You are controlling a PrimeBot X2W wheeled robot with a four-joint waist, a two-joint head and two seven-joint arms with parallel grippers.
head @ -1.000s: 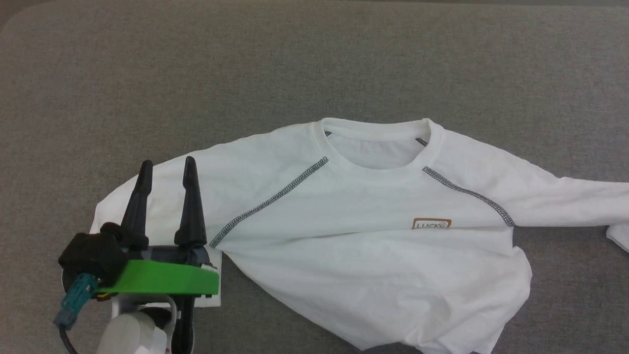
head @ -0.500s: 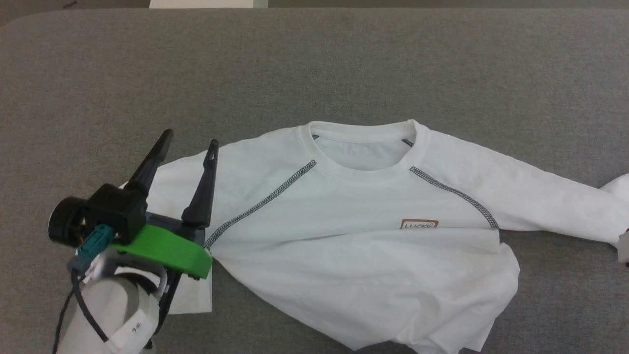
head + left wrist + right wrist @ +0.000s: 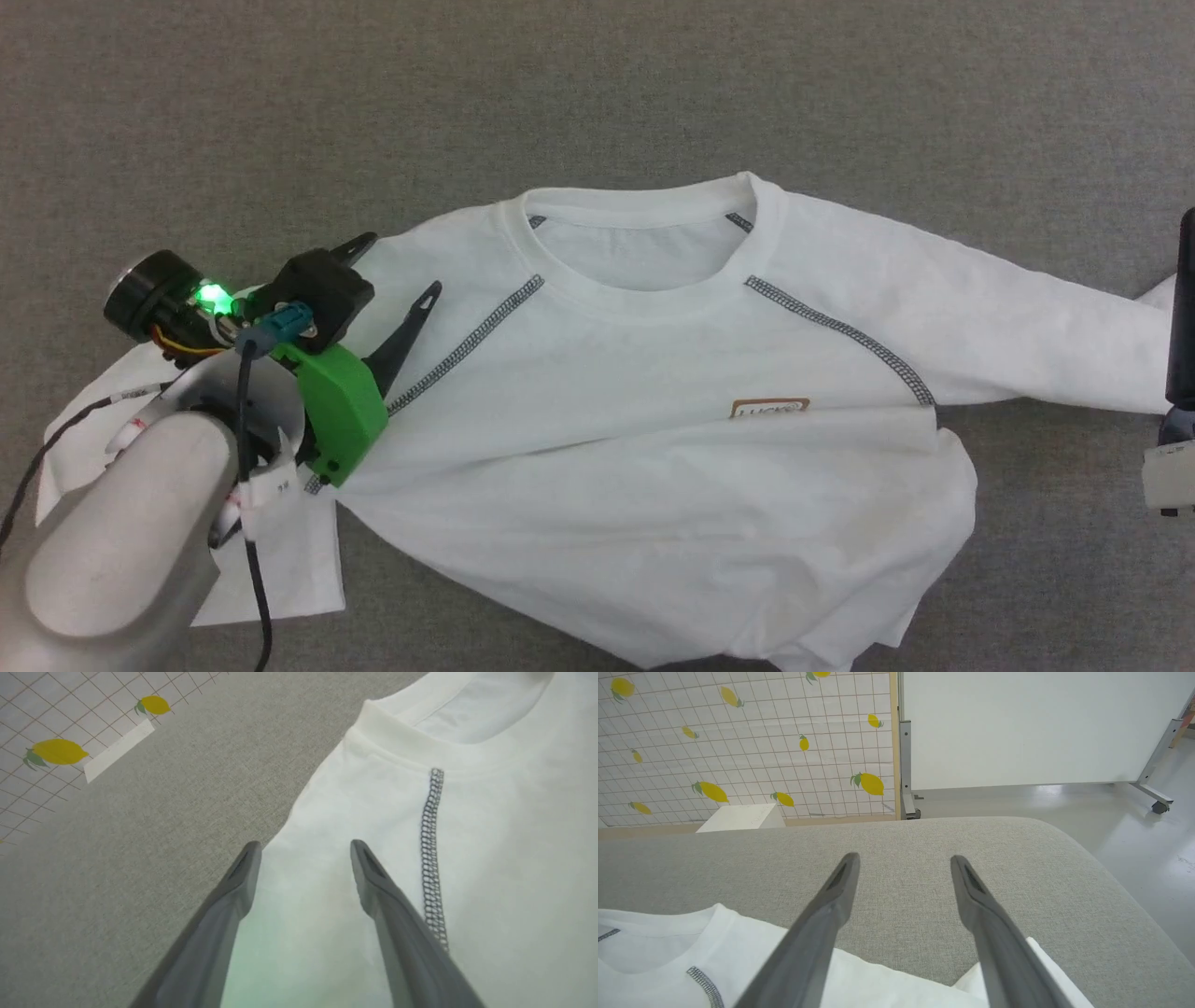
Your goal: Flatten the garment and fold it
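Observation:
The garment (image 3: pixel 653 420), a white long-sleeved shirt with dark zigzag seams and a small brown-edged chest patch (image 3: pixel 768 408), lies front up on the grey padded surface (image 3: pixel 597 84). Its lower right hem is bunched. My left gripper (image 3: pixel 401 266) hangs open over the shirt's left shoulder, beside the seam, with nothing between its fingers (image 3: pixel 303 844). My right gripper (image 3: pixel 903 858) is open and empty over the grey surface, just past the right sleeve (image 3: pixel 887 984). In the head view one of its dark fingers (image 3: pixel 1182 308) shows at the right edge.
The grey surface ends in a rounded corner (image 3: pixel 1069 840) with pale floor beyond. Behind it stand a white box (image 3: pixel 742 816), a lemon-print gridded sheet (image 3: pixel 738 742) and a white panel on wheels (image 3: pixel 1041 728). A white strip (image 3: pixel 119 749) lies by the lemon print.
The head camera has shifted. My left gripper, still open, has swung right and turned over the shirt's left shoulder. The right gripper has come into view at the right edge.

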